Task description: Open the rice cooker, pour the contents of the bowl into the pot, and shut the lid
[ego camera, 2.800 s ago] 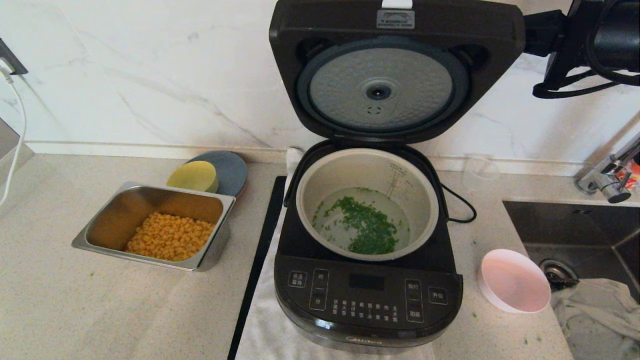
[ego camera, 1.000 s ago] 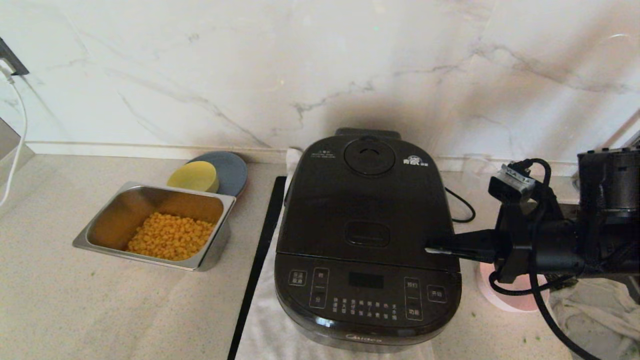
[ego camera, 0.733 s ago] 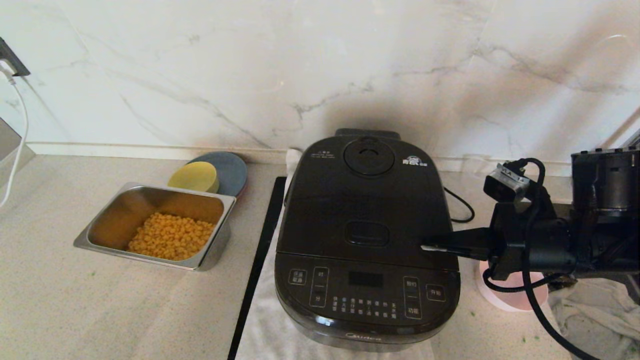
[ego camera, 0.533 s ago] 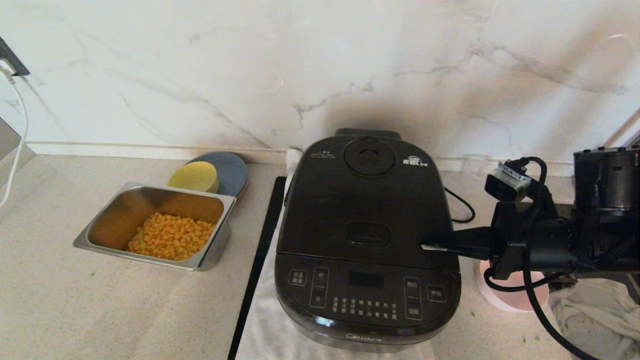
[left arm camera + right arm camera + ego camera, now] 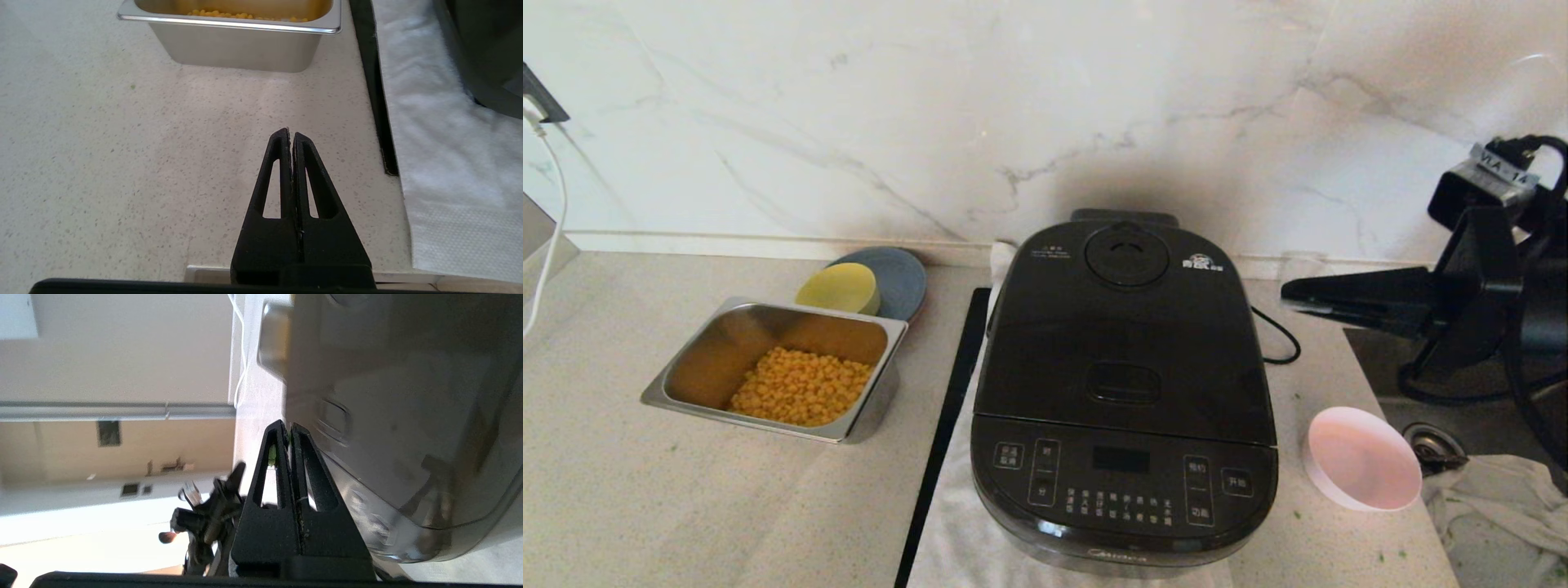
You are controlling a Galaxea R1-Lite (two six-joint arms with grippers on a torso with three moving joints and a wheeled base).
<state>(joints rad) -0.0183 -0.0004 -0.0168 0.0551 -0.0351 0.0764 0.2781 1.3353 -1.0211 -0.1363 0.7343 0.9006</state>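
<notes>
Rice cooker: dark, glossy, squarish, centre of the counter, standing on a white cloth. Lid shut flat, round steam cap at its far end, white logo beside the cap. Button panel on the near face. Pot and chopped greens are hidden under the lid.

Bowl: white, pinkish inside, on the counter just right of the cooker's near corner, apart from it. Nothing visible inside.

Right gripper: in the air right of the cooker's far half, pointing left, clear of the lid and touching nothing. Jaws pressed together on nothing; a small green fleck sticks between the fingers in the right wrist view. Its arm is cut off by the right edge.

Left gripper: parked low over bare counter near the front edge, left of the cloth. Jaws closed, empty. Not seen from the head.

Steel tray: rectangular, left of the cooker, well apart; yellow corn kernels heaped at its near end.

Yellow dish: leaning on a grey-blue plate, both just behind the tray.

Black strip: along the cloth's left edge.

Black cord: loops out behind the cooker on the right.

Sink: far right, partly masked by the right arm; drain and a crumpled grey rag show near it.

Scattered green bits: counter around the bowl, too small to count.
</notes>
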